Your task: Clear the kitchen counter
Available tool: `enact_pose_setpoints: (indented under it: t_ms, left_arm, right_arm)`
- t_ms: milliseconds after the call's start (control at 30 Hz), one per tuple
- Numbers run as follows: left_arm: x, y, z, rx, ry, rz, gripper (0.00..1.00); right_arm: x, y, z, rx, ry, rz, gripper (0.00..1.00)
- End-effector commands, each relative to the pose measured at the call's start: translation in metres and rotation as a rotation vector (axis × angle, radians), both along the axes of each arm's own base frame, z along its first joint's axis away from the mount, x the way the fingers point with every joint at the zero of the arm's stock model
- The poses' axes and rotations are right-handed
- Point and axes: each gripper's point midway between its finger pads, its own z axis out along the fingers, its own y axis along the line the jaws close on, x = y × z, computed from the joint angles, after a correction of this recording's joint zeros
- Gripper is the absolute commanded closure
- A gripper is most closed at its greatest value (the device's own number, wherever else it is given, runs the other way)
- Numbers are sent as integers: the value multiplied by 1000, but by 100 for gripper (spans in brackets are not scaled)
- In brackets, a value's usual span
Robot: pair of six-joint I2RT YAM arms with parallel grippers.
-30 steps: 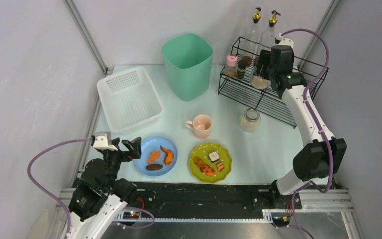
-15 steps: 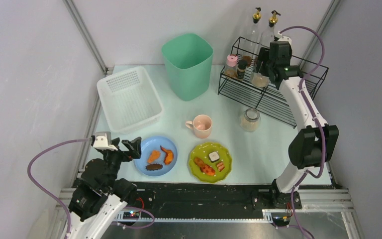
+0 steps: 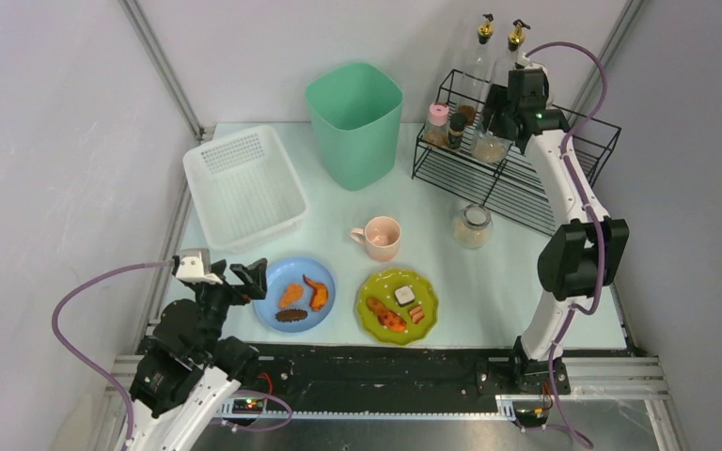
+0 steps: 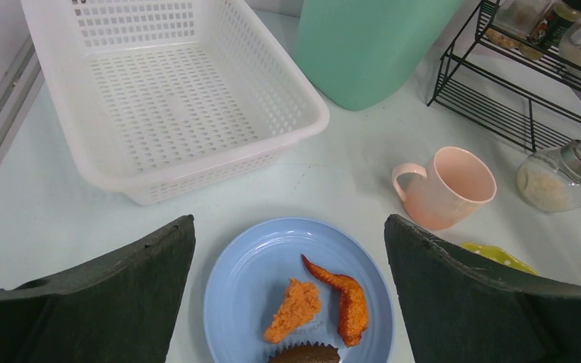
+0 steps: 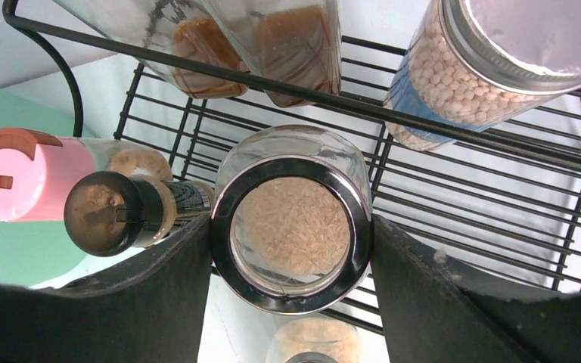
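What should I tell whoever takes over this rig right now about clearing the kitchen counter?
Left end effector: open, empty, near the blue plate.
Right end effector: shut on a grain jar at the wire rack; set down or not, unclear.
Done: bottles and shakers sit in the rack.
To clear from the kitchen counter: second jar, pink mug, green plate, both plates with food.

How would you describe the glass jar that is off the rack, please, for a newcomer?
Start at the black wire rack at the far right of the kitchen counter. Just in front of it, right of the pink mug, is a small glass jar of pale grains. Alone among the jars and bottles, it sits on the counter itself, not on the rack.
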Motion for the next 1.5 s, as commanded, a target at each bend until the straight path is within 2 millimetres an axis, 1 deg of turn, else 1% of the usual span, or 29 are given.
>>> enact_pose_setpoints:
  t_ms: [0,67,133,267,533,633,667,700,733,767,800,833,867,900,933,967,1000,1033,1067,1100,1133,1167,1200,1233,1267,1333,1367,1433,1467]
  left_arm:
    - [3,0,4,-20,-16,12,2]
    - [3,0,4,-21,-17,11,2]
    - [3,0,5,-21,-18,13,2]
    - [2,0,5,-23,-21,12,2]
    - [2,0,5,-21,-19,7,2]
    - [2,0,5,-21,-19,8,2]
    - [2,0,5,-21,-20,8,2]
    - [2,0,5,-22,-20,7,2]
    - [2,0,5,-21,-20,8,2]
    - [2,0,5,-22,-21,7,2]
    - [2,0,5,-22,-21,8,2]
    - [2,1,5,-22,-22,13,2]
    - [2,1,5,-22,-23,14,2]
    - [2,1,5,-22,-23,16,2]
    - [2,2,5,-22,-22,17,2]
    - [2,2,6,-23,-23,17,2]
    - [2,2,5,-22,-22,18,2]
    - [2,2,5,-22,-21,18,2]
    - [2,1,5,-22,-21,16,2]
    - [2,1,5,-22,-22,16,2]
    - [2,1,5,-23,-23,15,2]
    - [2,1,5,-23,-22,15,2]
    - [2,1,6,-24,-23,15,2]
    - [2,1,5,-24,-22,16,2]
    - [2,2,6,-25,-24,18,2]
    - [2,2,6,-26,-25,19,2]
    - [2,2,6,-28,-27,19,2]
    - [1,2,7,-28,-28,18,2]
    - [1,2,6,-28,-28,16,2]
  right_arm:
    - [10,1,34,16,-85,7,43]
    - [10,1,34,15,-85,9,38]
    - [9,1,35,16,-87,9,30]
    - [7,1,41,15,-99,8,21]
    - [-4,-3,67,7,-152,2,12]
    - [-14,-4,77,5,-169,4,8]
    - [-17,-4,75,5,-162,3,6]
    - [-23,-4,81,8,-174,3,5]
    - [-27,-4,76,10,-164,5,5]
    - [-35,-4,86,19,-191,8,4]
    - [-39,-3,77,21,-178,9,4]
    - [-49,-3,87,28,-205,12,3]
    - [-54,-3,76,30,-188,13,3]
    - [-64,-2,86,34,-214,16,1]
    - [-70,0,73,32,-190,20,1]
    - [-81,-1,70,29,-187,16,1]
    - [-91,1,76,28,-208,17,1]
    - [-96,2,64,24,-183,18,1]
    - [-105,5,70,24,-204,22,1]
    - [-110,7,60,18,-183,29,1]
    - [-118,10,63,13,-192,34,1]
    - [-122,11,53,7,-173,31,1]
    - [-128,10,54,1,-184,12,1]
    - [-130,9,43,-5,-168,-3,1]
    - [-135,6,36,-5,-162,-44,0]
    - [-140,6,27,24,-140,-64,0]
    - [-145,8,18,31,-107,-55,1]
    - [-156,18,9,73,-69,1,1]
    - [-160,26,-1,92,-42,44,1]
